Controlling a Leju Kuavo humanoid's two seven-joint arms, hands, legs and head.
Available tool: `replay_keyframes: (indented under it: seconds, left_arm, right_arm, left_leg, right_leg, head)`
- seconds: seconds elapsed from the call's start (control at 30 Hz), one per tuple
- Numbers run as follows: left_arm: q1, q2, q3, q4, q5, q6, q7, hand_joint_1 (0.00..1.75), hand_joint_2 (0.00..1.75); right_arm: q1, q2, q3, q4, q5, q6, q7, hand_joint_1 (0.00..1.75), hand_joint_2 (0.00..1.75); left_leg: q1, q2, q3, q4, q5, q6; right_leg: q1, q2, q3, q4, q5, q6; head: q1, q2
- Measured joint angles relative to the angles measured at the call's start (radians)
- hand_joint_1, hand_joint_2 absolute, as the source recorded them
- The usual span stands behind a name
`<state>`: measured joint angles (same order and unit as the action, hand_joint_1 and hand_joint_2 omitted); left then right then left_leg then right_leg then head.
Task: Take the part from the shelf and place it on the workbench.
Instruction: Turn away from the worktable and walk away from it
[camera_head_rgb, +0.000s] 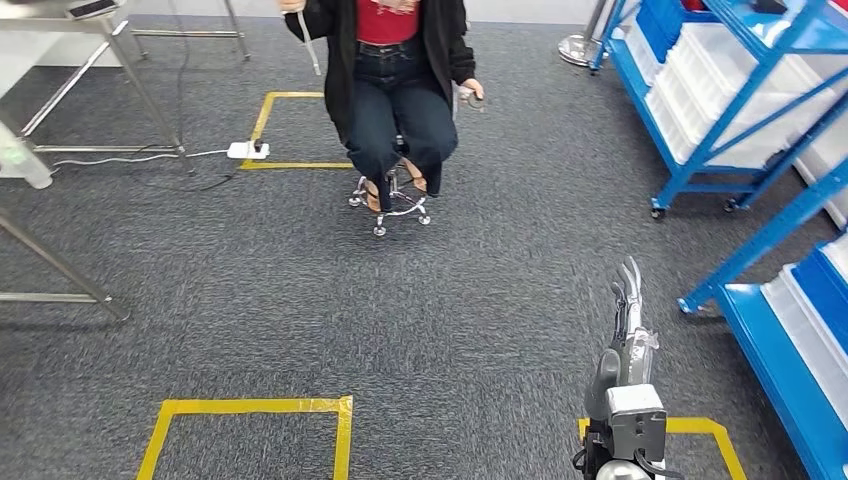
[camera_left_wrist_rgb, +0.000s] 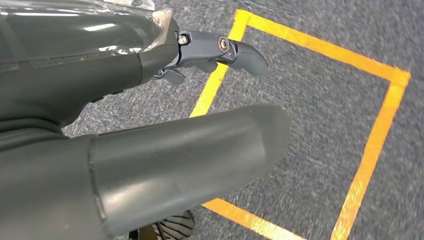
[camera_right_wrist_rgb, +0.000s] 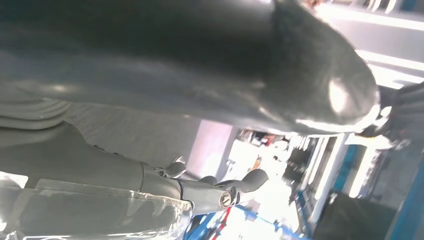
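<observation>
Open carpet (camera_head_rgb: 300, 300) ahead; a seated person (camera_head_rgb: 398, 90) and blue shelves (camera_head_rgb: 740, 110) flank it.

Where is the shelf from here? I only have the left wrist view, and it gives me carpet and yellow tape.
Observer: In the head view a blue shelf holding white bins stands close by on the robot's right.
Operator: Is the right hand carrying the part yet?
Observer: No. The right hand is raised with its fingers extended and holds nothing.
Operator: Anything straight ahead of me?
Observer: A person sits on a wheeled stool straight ahead.
</observation>
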<state>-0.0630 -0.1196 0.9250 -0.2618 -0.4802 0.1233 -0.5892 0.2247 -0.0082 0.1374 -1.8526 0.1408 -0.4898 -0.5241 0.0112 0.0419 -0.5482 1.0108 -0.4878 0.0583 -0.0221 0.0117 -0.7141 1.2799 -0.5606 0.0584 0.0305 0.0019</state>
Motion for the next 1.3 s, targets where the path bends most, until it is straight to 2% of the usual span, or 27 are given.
replay_keyframes:
  seconds: [0.03,0.1,0.17,0.2,0.23,0.27,0.33,0.4,0.47,0.5,0.53,0.57,0.63,0.7,0.73,0.77,0.8,0.83,0.9,0.97,1.0,1.03,1.07,1.13,1.2,1.27,1.3]
  left_arm:
    - [-0.001,0.000,0.000,0.000,0.000,0.001,0.000,0.00,0.00]
    - [-0.002,0.000,0.000,0.000,0.000,0.001,0.000,0.00,0.00]
    - [-0.003,0.001,0.000,0.000,0.000,0.001,0.000,0.00,0.00]
    - [-0.003,0.001,0.000,0.000,0.000,0.001,0.000,0.00,0.00]
    - [-0.004,0.001,0.000,0.000,0.000,0.001,0.000,0.00,0.00]
    - [-0.005,0.001,0.000,0.000,0.000,0.001,0.000,0.00,0.00]
    - [-0.005,0.001,0.001,0.001,0.000,0.001,-0.001,0.00,0.00]
    - [-0.002,0.002,0.003,0.002,0.000,0.001,-0.003,0.00,0.00]
    - [0.004,0.002,0.007,0.004,0.001,0.001,-0.004,0.00,0.00]
    - [0.006,0.002,0.008,0.005,0.001,0.001,-0.004,0.00,0.00]
    - [0.007,0.002,0.009,0.005,0.001,0.001,-0.004,0.00,0.00]
    - [0.007,0.002,0.009,0.005,0.001,0.001,-0.005,0.00,0.00]
    - [0.007,0.003,0.010,0.006,0.001,0.001,-0.006,0.00,0.00]
    - [0.007,0.005,0.012,0.006,0.001,0.001,-0.007,0.00,0.00]
    - [0.006,0.006,0.012,0.006,0.000,0.001,-0.008,0.00,0.00]
    - [0.005,0.006,0.013,0.006,0.001,0.001,-0.008,0.00,0.00]
    - [0.004,0.005,0.014,0.006,0.001,0.001,-0.008,0.00,0.00]
    - [0.003,0.005,0.015,0.006,0.001,0.001,-0.009,0.00,0.00]
    - [0.003,0.005,0.017,0.007,0.002,0.001,-0.009,0.00,0.00]
    - [0.005,0.006,0.018,0.007,0.002,0.001,-0.009,0.00,0.00]
    - [0.006,0.006,0.019,0.007,0.002,0.001,-0.009,0.00,0.00]
    - [0.006,0.006,0.019,0.007,0.002,0.001,-0.009,0.00,0.00]
    - [0.006,0.006,0.020,0.007,0.002,0.001,-0.009,0.00,0.00]
    - [0.006,0.006,0.020,0.006,0.002,0.001,-0.009,0.00,0.00]
    - [0.006,0.007,0.020,0.006,0.002,0.001,-0.009,0.00,0.00]
    - [0.004,0.007,0.020,0.006,0.002,0.001,-0.009,0.00,0.00]
    - [0.002,0.007,0.020,0.006,0.002,0.000,-0.009,0.00,0.00]
  right_arm:
    - [0.003,0.000,0.000,0.001,0.000,-0.001,0.000,0.00,0.00]
    - [0.005,-0.001,0.000,0.001,0.000,-0.001,0.000,0.00,0.00]
    - [0.005,-0.002,0.002,0.001,0.000,-0.002,0.000,0.00,0.00]
    - [0.005,-0.003,0.003,0.001,0.000,-0.002,0.000,0.00,0.00]
    - [0.007,-0.003,0.003,0.001,0.000,-0.003,0.000,0.00,0.00]
    - [0.008,-0.004,0.004,0.001,0.000,-0.005,0.000,0.00,0.00]
    - [0.009,-0.005,0.006,0.001,-0.001,-0.007,0.000,0.00,0.00]
    - [0.006,-0.006,0.011,0.001,-0.003,-0.009,0.000,0.00,0.00]
    - [0.005,-0.006,0.018,0.003,-0.003,-0.009,0.000,0.00,0.00]
    - [0.005,-0.006,0.019,0.004,-0.004,-0.010,0.000,0.00,0.00]
    - [0.005,-0.006,0.020,0.005,-0.005,-0.010,0.000,0.00,0.00]
    - [0.005,-0.007,0.021,0.005,-0.006,-0.011,0.000,0.00,0.00]
    - [0.004,-0.007,0.023,0.006,-0.006,-0.011,0.000,0.00,0.00]
    - [0.003,-0.007,0.025,0.006,-0.006,-0.011,0.000,0.00,0.00]
    - [0.002,-0.007,0.027,0.007,-0.006,-0.011,0.000,0.00,0.00]
    - [0.002,-0.008,0.028,0.007,-0.006,-0.011,0.001,0.00,0.00]
    - [0.002,-0.008,0.028,0.007,-0.006,-0.011,0.001,0.00,0.00]
    - [0.001,-0.008,0.029,0.007,-0.006,-0.010,0.002,0.00,0.00]
    - [-0.005,-0.009,0.030,0.007,-0.005,-0.009,0.002,0.00,0.00]
    - [-0.009,-0.009,0.031,0.008,-0.005,-0.009,0.004,0.00,0.00]
    - [-0.009,-0.009,0.031,0.009,-0.005,-0.008,0.005,0.00,0.00]
    - [-0.008,-0.009,0.031,0.010,-0.004,-0.008,0.006,0.00,0.00]
    - [-0.008,-0.009,0.031,0.011,-0.004,-0.007,0.007,0.00,0.00]
    - [-0.010,-0.009,0.032,0.011,-0.003,-0.007,0.008,0.00,0.00]
    - [-0.012,-0.009,0.034,0.011,-0.003,-0.006,0.009,0.00,0.00]
    - [-0.013,-0.009,0.036,0.011,-0.003,-0.005,0.010,0.00,0.00]
    - [-0.012,-0.009,0.036,0.011,-0.003,-0.005,0.010,0.00,0.00]
  left_leg:
    - [-0.001,0.013,0.000,0.000,0.000,-0.001]
    - [-0.002,0.035,0.003,0.001,-0.003,-0.005]
    - [-0.007,0.054,0.008,0.001,-0.008,-0.015]
    - [-0.008,0.063,0.011,0.001,-0.010,-0.021]
    - [-0.008,0.073,0.015,-0.001,-0.011,-0.027]
    - [-0.005,0.078,0.016,-0.001,-0.012,-0.033]
    - [0.001,0.044,0.007,0.029,-0.038,-0.045]
    - [0.003,-0.014,-0.036,0.128,-0.102,-0.050]
    - [0.003,-0.036,-0.091,0.241,-0.151,-0.050]
    - [0.003,-0.040,-0.105,0.266,-0.150,-0.048]
    - [0.004,-0.043,-0.102,0.254,-0.129,-0.046]
    - [0.004,-0.049,-0.084,0.209,-0.094,-0.042]
    - [0.006,-0.088,-0.030,0.083,-0.025,-0.034]
    - [0.004,-0.116,-0.003,0.019,-0.004,-0.030]
    - [0.001,-0.114,-0.002,0.014,-0.006,-0.028]
    - [-0.001,-0.101,-0.001,0.010,-0.003,-0.023]
    - [-0.002,-0.090,0.002,0.003,0.002,-0.017]
    - [-0.002,-0.077,0.004,-0.004,0.007,-0.009]
    - [0.000,-0.049,0.007,-0.013,0.013,0.000]
    - [-0.002,-0.020,0.005,-0.014,0.012,0.002]
    - [-0.002,-0.005,0.004,-0.013,0.012,0.002]
    - [-0.002,0.008,0.004,-0.013,0.011,0.001]
    - [-0.001,0.020,0.005,-0.013,0.009,-0.002]
    - [-0.003,0.042,0.010,-0.011,0.003,-0.012]
    - [-0.007,0.062,0.016,-0.007,-0.004,-0.025]
    - [-0.005,0.083,0.022,-0.007,-0.007,-0.037]
    - [0.000,0.082,0.024,-0.004,-0.012,-0.044]
  right_leg:
    - [0.000,-0.005,0.022,-0.034,0.014,0.008]
    - [0.000,-0.043,0.103,-0.174,0.058,0.018]
    - [0.007,-0.079,0.156,-0.270,0.084,0.009]
    - [0.012,-0.084,0.159,-0.282,0.088,-0.001]
    - [0.016,-0.074,0.156,-0.282,0.091,-0.009]
    - [0.014,-0.062,0.157,-0.283,0.093,-0.017]
    - [0.007,-0.040,0.158,-0.287,0.099,-0.031]
    - [0.004,-0.018,0.157,-0.288,0.105,-0.045]
    - [0.009,0.007,0.155,-0.287,0.107,-0.052]
    - [0.011,0.021,0.155,-0.287,0.107,-0.052]
    - [0.012,0.035,0.156,-0.286,0.107,-0.052]
    - [0.012,0.048,0.157,-0.284,0.107,-0.052]
    - [0.015,0.073,0.157,-0.281,0.106,-0.050]
    - [0.017,0.094,0.150,-0.279,0.108,-0.044]
    - [0.017,0.105,0.146,-0.280,0.111,-0.038]
    - [0.016,0.115,0.139,-0.281,0.114,-0.031]
    - [0.015,0.108,0.132,-0.277,0.113,-0.027]
    - [0.016,0.088,0.120,-0.259,0.104,-0.025]
    - [0.014,0.031,0.072,-0.164,0.060,-0.029]
    - [0.010,0.007,0.007,-0.032,0.009,-0.028]
    - [0.007,0.002,-0.010,0.004,-0.001,-0.022]
    - [0.004,-0.002,-0.006,0.001,0.005,-0.013]
    - [-0.001,-0.010,0.020,-0.044,0.024,-0.002]
    - [-0.007,-0.054,0.104,-0.188,0.070,0.016]
    - [-0.004,-0.084,0.150,-0.272,0.095,0.011]
    - [0.001,-0.067,0.149,-0.277,0.099,-0.005]
    - [0.000,-0.055,0.148,-0.277,0.100,-0.012]
  head:
    - [0.000,0.000]
    - [0.000,0.000]
    - [-0.001,0.000]
    - [-0.002,0.000]
    - [-0.003,0.000]
    - [-0.003,0.000]
    - [-0.006,0.000]
    - [-0.008,0.000]
    - [-0.009,0.000]
    - [-0.009,0.000]
    - [-0.009,0.000]
    - [-0.009,0.000]
    - [-0.009,0.000]
    - [-0.008,0.000]
    - [-0.008,0.000]
    - [-0.008,0.000]
    - [-0.008,0.000]
    - [-0.007,0.000]
    - [-0.003,0.000]
    - [-0.001,0.000]
    - [-0.001,0.000]
    - [-0.001,0.000]
    - [0.000,0.000]
    - [0.000,0.000]
    - [-0.003,0.000]
    - [-0.006,0.000]
    - [-0.007,0.000]
